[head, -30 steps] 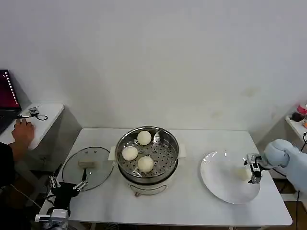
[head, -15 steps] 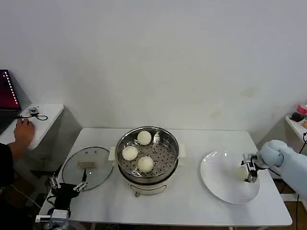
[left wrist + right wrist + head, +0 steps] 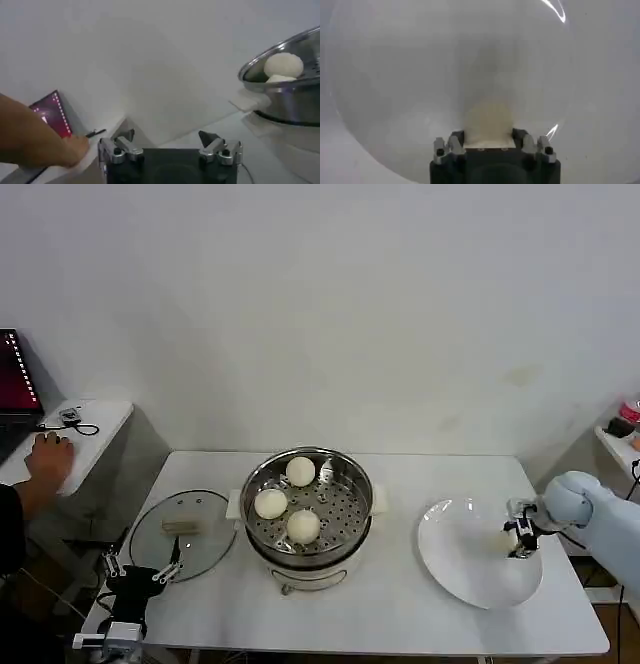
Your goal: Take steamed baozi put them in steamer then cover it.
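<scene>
Tabletop (image 3: 400,604) in white fills the foreground; at its near left corner the left gripper (image 3: 140,572) idles, jaws open, beside a glass lid (image 3: 183,534). Further back, the right gripper (image 3: 519,541) clamps 1 baozi (image 3: 488,121) on the plate (image 3: 455,569). Centrally, the steamer (image 3: 308,509) holds 3 buns (image 3: 303,526). Behind, a bare white wall (image 3: 330,314).

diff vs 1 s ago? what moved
The right gripper shifted slightly inward over the white plate and settled around the last baozi, which now sits between its fingers; the bun has not left the plate. Unchanged: three baozi in the steamer, glass lid flat on the table, left gripper parked open near the lid.
</scene>
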